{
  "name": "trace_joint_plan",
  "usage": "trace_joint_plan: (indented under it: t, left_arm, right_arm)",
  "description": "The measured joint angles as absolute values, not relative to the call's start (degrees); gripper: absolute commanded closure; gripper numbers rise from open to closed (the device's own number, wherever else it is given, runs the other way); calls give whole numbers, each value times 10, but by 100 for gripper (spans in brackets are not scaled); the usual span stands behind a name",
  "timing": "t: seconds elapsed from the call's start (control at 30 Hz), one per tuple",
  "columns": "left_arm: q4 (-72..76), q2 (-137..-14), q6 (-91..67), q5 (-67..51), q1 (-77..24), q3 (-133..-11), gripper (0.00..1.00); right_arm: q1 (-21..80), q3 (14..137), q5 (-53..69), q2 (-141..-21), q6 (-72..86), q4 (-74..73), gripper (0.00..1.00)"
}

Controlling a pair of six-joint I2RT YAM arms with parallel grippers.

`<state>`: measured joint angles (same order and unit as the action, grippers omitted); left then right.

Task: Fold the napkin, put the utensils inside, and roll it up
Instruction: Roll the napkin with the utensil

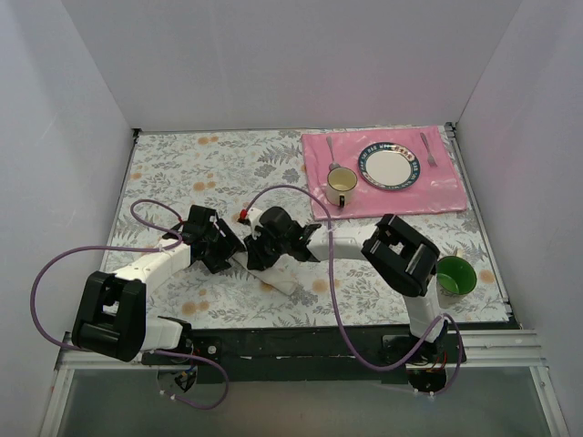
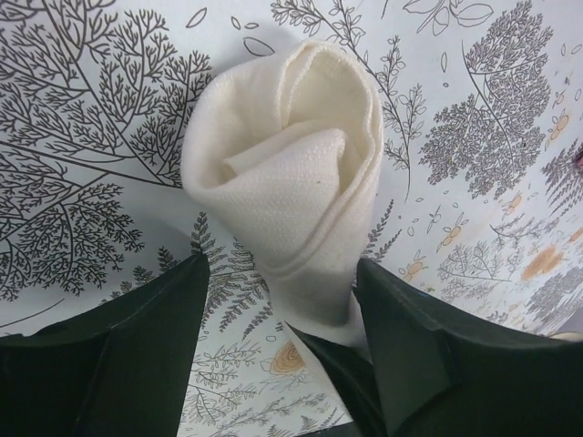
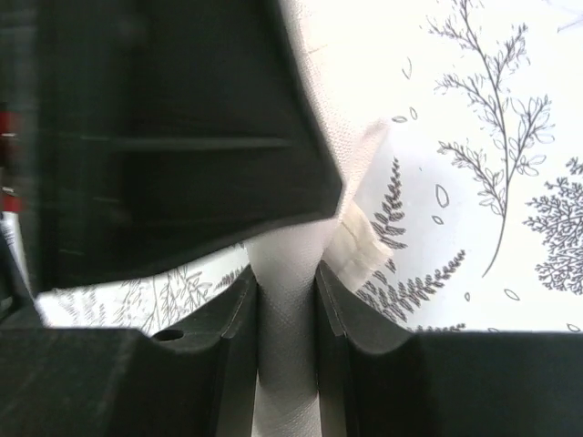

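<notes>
**Napkin** (image 1: 282, 280): off-white cloth, rolled into a loose tube. It lies on the bench (image 1: 182, 173) at centre, towards the near edge, between the two arms. In the left wrist view the napkin (image 2: 291, 182) shows its open end, with layers curled in a spiral and the woven texture visible.

**Left end effector** (image 1: 228, 244): lowered at the left side of the roll. In its own view the left end effector (image 2: 282, 269) is spread, one finger (image 2: 137, 346) on each side of the tube's near end. There is a gap of bare bench beside the left finger. The cloth lies against the right finger, or very nearly, and contact cannot be confirmed.

**Right end effector** (image 1: 258, 248): lowered just beside the left one. In its own view the right end effector (image 3: 285, 282) is pressed together on a narrow band of the napkin (image 3: 287, 364), with cloth filling the slot between the fingers. The dark mass at upper left of that view is probably the other arm.

**Placemat** (image 1: 414, 196): pink and rectangular, at the far right of the bench, well apart from the roll. It carries:
- a plate (image 1: 390, 168) with a dark patterned rim
- a cup (image 1: 342, 185) left of the plate
- a spoon (image 1: 332, 150) beyond the cup
- a fork (image 1: 428, 148) right of the plate

**Green cup** (image 1: 455, 275): on the bench near the right arm's elbow, off the placemat.
</notes>
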<state>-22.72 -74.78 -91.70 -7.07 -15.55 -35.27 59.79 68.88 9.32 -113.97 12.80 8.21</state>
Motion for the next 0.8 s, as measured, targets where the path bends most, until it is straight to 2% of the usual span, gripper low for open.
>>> trace_joint_plan:
  t: [0.27, 0.43, 0.47, 0.5, 0.53, 0.67, 0.8]
  left_arm:
    - [-207, -759, -908, -76, -162, -353, 34]
    - [-197, -784, -909, -75, -185, -368, 43]
    - [-195, -789, -910, -74, -190, -371, 48]
    - [-191, -795, -910, -70, -195, -373, 57]
    - [-190, -798, -911, -66, -197, -375, 60]
    - [-189, -808, -915, -57, -202, -376, 67]
    - [-192, -808, -915, -51, -204, -376, 71]
  right_arm:
    - [505, 673, 350, -1195, 257, 182, 74]
    - [481, 657, 434, -1230, 350, 276, 73]
    - [478, 653, 444, -1234, 366, 290, 69]
    - [475, 649, 453, -1238, 380, 305, 67]
    - [473, 646, 460, -1241, 394, 315, 64]
    - [469, 636, 475, -1242, 423, 334, 48]
    - [469, 640, 477, -1229, 401, 303, 38]
